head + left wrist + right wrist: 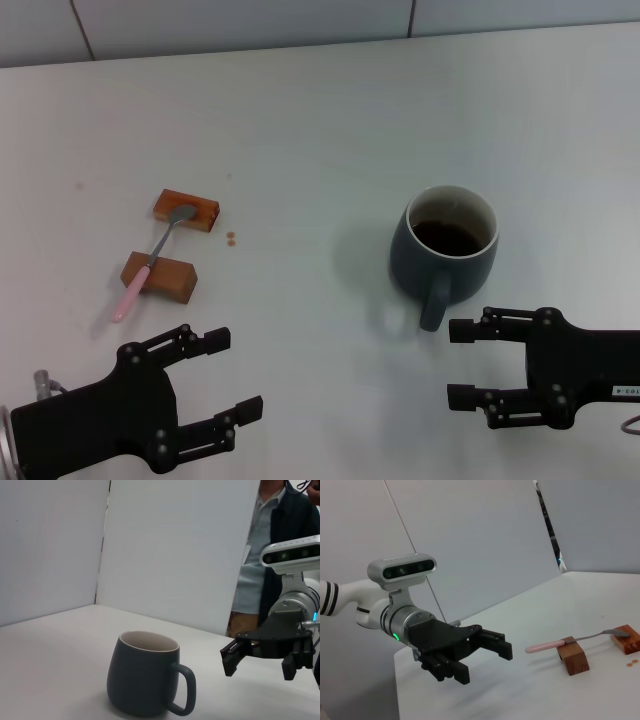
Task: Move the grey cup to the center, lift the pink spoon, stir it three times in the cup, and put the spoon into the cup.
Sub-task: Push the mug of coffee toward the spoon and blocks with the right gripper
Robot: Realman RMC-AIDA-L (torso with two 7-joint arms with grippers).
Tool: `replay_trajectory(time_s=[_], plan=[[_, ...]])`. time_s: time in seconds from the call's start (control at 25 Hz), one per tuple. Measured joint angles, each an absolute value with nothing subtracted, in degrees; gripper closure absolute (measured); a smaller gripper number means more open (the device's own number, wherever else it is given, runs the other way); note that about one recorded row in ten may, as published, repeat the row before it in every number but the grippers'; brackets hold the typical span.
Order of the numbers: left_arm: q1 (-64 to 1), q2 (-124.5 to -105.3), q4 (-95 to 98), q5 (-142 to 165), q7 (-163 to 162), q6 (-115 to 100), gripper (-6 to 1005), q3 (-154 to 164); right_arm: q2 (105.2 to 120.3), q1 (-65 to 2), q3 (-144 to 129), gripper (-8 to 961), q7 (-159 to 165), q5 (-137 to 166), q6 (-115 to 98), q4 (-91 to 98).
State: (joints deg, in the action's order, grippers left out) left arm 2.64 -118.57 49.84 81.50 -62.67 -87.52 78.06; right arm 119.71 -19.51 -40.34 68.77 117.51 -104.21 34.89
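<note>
The grey cup stands right of the table's middle, handle toward me, dark liquid inside; it also shows in the left wrist view. The pink spoon lies across two brown blocks at the left, bowl on the far block, pink handle pointing toward me; the right wrist view shows it too. My right gripper is open just in front of the cup's handle, apart from it. My left gripper is open near the front left, in front of the spoon.
Two brown wooden blocks hold the spoon up. Two small brown spots lie on the white table beside the far block. A person stands beyond the table's right side.
</note>
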Motion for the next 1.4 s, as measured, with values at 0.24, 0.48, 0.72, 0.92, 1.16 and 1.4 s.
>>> replay_trajectory(time_s=[0.24, 0.48, 0.72, 0.92, 1.16, 1.4], plan=[[2.6, -118.56, 49.8, 81.5, -62.7, -87.5, 217, 78.0, 119.71, -19.5, -40.4, 169, 68.7, 117.5, -104.3, 34.9], [2.6, -118.57, 49.8, 81.5, -62.7, -87.5, 217, 78.0, 119.71, -19.6, -40.8, 192, 67.9, 116.7, -104.6, 35.0], [2.6, -118.57, 49.8, 81.5, -62.7, -87.4, 217, 78.0, 119.43, -16.7, -37.2, 227, 61.7, 106.3, -104.6, 34.9], [2.4, -118.57, 49.6, 81.6, -62.5, -87.3, 217, 78.1, 119.69, -13.0, -33.3, 334, 49.5, 93.5, -104.0, 29.0], [2.5, -118.55, 49.7, 81.5, -62.5, -87.4, 216, 78.0, 119.59, -11.3, -25.4, 615, 27.9, 82.8, -102.4, 15.0], [2.4, -118.55, 49.9, 81.6, -62.4, -87.6, 216, 77.8, 119.59, -12.1, -22.2, 783, 15.1, 82.5, -97.2, 7.7]])
